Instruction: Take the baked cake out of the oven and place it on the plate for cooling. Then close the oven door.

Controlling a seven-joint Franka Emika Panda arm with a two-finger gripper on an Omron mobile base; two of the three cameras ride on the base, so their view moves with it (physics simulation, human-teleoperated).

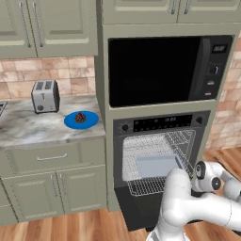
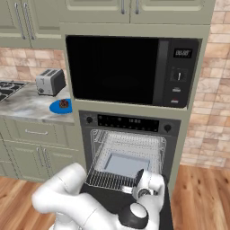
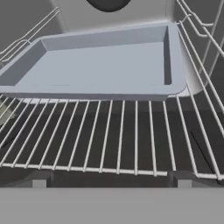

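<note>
The small dark brown baked cake (image 1: 80, 117) (image 2: 65, 104) sits on the blue plate (image 1: 69, 123) (image 2: 55, 108) on the marble counter, left of the oven (image 1: 162, 123) (image 2: 128, 122). The oven door (image 1: 134, 212) (image 2: 167, 211) hangs dropped open. Inside, an empty grey tray (image 1: 157, 165) (image 2: 126, 164) (image 3: 96, 65) rests on the pulled-out wire rack (image 3: 109, 135). My gripper (image 3: 111, 179) is open at the rack's front edge, just above the door, with nothing between its fingers.
A black microwave (image 1: 164, 70) (image 2: 130, 69) is built in above the oven. A silver toaster (image 1: 45, 96) (image 2: 50, 81) stands on the counter (image 1: 28, 129) behind the plate. Cabinet drawers and doors lie below the counter, a brick wall to the right.
</note>
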